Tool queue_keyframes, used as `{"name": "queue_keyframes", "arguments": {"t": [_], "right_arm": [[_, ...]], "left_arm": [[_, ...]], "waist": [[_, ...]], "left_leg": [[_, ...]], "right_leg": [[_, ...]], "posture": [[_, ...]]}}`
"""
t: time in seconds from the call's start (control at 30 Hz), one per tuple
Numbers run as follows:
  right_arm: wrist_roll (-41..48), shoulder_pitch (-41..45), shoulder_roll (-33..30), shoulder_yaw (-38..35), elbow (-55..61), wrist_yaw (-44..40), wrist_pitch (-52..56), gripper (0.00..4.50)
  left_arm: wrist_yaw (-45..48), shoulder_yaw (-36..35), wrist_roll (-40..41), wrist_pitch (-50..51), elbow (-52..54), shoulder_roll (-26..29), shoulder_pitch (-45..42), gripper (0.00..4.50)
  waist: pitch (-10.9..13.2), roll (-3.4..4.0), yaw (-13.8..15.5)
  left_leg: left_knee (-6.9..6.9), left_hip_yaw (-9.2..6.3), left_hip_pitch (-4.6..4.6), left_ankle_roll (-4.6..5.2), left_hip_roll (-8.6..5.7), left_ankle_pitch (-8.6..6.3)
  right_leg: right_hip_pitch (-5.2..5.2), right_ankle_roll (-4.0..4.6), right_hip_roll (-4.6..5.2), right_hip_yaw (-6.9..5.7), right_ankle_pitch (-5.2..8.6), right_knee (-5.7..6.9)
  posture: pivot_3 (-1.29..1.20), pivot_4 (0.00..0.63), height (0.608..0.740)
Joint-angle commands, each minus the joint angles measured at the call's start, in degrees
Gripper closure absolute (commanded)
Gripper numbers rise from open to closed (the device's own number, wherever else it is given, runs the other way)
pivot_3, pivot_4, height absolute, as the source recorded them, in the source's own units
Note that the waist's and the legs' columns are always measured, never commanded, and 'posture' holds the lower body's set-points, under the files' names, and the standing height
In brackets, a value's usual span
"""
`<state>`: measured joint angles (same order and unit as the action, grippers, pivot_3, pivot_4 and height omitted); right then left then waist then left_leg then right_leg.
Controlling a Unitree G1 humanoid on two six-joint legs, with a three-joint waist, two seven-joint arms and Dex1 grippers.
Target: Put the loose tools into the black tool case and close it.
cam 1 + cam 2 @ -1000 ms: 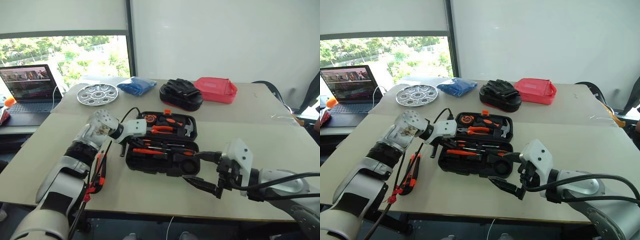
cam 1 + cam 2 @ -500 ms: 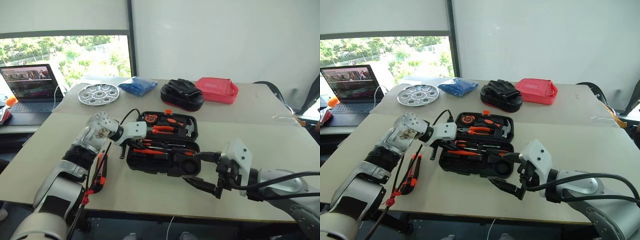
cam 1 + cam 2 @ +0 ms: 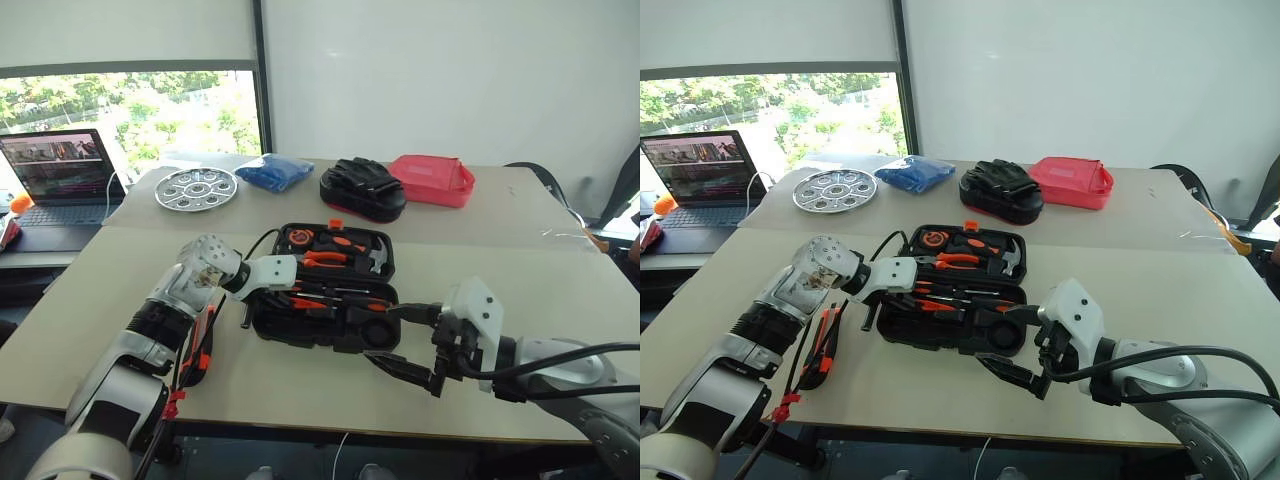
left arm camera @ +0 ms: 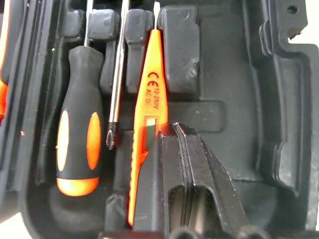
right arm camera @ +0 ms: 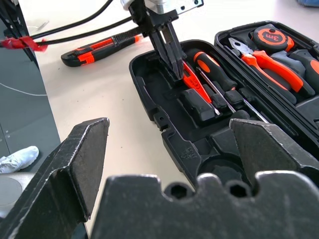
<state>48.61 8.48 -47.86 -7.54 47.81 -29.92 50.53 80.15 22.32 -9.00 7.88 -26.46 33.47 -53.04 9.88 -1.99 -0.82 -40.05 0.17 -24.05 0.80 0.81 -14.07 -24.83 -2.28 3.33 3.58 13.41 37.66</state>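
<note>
Left fingers, pressed together, have sunk onto the tester pen; right fingers stay spread.

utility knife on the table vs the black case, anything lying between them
In the right wrist view, bare tabletop separates the utility knife from the black tool case; nothing lies there.

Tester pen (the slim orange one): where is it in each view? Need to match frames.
Left eye view: tester pen in the near half of the black tool case, at the tip of the left gripper.
Right eye view: same recess.
Left wrist view: alongside the shut fingers.
Right wrist view: under the left gripper's tip.
Shared landmark: the black-and-orange screwdriver lying beside it.
</note>
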Motion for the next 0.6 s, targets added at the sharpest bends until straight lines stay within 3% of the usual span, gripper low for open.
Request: {"name": "queue_keyframes", "arguments": {"t": [0.03,0.3,0.6], "right_arm": [[1.15,0.92,0.23,-0.81,0.71,-0.08,-0.64,0.00],[0.99,0.66,-0.09,-1.06,0.70,-0.38,-0.71,0.00],[0.90,0.86,-0.13,-1.02,0.52,-0.72,-0.75,0.00]], "left_arm": [[-1.01,-0.52,0.04,0.80,-1.10,-0.57,-1.46,4.48],[5.51,-3.71,6.00,7.49,-2.21,0.46,-5.41,4.48],[0.71,-0.97,2.37,-0.63,-7.41,-1.49,-5.11,4.48]], "waist": [[0.00,0.00,0.00],[0.00,0.00,0.01],[0.00,0.00,0.06]], "left_leg": [[0.00,0.00,0.01,0.00,0.00,0.00],[-0.01,0.00,0.01,0.00,0.00,0.00],[0.00,0.00,0.00,0.00,0.00,0.00]], "right_leg": [[0.00,0.00,0.00,0.00,0.00,0.00],[0.02,-0.01,-0.01,-0.01,0.00,0.00],[0.02,-0.01,0.00,-0.01,0.00,-0.03]], "posture": [[0.00,0.150,0.740],[0.00,0.150,0.740],[0.00,0.150,0.740]]}}
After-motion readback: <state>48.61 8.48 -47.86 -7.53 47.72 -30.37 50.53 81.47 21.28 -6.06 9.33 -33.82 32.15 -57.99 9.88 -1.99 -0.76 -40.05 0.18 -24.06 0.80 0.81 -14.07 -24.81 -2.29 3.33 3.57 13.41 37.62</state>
